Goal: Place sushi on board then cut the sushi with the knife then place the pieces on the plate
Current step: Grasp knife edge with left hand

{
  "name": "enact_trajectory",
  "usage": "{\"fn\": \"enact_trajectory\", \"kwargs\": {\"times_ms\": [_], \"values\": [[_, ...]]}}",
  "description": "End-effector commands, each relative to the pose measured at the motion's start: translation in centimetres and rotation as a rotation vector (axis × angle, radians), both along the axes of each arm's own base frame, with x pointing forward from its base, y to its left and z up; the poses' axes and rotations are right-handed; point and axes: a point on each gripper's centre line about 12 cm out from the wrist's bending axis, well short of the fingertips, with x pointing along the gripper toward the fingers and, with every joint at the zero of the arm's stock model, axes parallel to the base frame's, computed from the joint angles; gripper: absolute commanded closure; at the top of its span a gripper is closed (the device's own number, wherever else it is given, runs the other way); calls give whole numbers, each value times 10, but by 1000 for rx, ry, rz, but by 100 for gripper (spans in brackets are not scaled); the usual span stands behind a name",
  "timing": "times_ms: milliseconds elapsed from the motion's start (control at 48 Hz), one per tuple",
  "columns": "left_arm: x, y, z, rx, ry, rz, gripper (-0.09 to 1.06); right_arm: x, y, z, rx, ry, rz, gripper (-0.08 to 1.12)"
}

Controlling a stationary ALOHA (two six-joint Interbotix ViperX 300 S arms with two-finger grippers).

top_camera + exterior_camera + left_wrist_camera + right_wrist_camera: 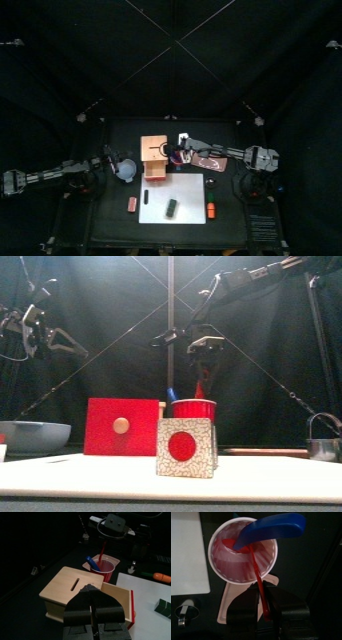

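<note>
Your right gripper (205,356) hangs just above the red cup (194,408), which stands behind the white board (187,185). Its jaws are part open around the upper end of the red knife (256,572). The knife's lower end reaches down into the cup, and I judge it not yet gripped. The blue knife (274,527) leans in the same cup, untouched.

Your left gripper (93,592) hovers left of the wooden box (67,587), which stands behind the board's left part. Its jaws are pressed together on nothing, so that arm looks idle.

The sushi (171,207) lies on the board near its middle, in one piece as far as you can see. The first step therefore looks done.

You are now on the second step, fetching the knife, and no cut has been made. The pink plate (228,607) sits behind the board's right part, to the right of the cup, and no sushi is visible on it.

What is left is to:
- grip the knife and lift it free
- carry it forward over the board
- cut the roll
- move the pieces back to the plate

The bowl (34,434) stands off the board's back left. A toy carrot (160,576) lies just beside the board's right edge, and the metal cutter (325,446) stands just behind it. None of them lies between the cup and the sushi.
</note>
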Motion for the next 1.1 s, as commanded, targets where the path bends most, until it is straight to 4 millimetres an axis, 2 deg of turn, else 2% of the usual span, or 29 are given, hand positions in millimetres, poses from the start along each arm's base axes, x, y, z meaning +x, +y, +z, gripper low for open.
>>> {"fn": "enact_trajectory", "kwargs": {"times_ms": [21,375,667,792,1104], "values": [[2,2,6,7,-17,4,96,-2,2,36,-25,-84,1,54],[2,2,6,6,-17,4,96,-11,34,72,-20,-161,53,54],[2,4,8,8,-23,15,96,-26,42,92,-25,-215,60,54],[1,4,7,7,-20,16,96,-30,41,91,-25,-220,58,54],[1,4,6,5,-18,18,96,-31,37,63,-19,-159,50,54]]}}
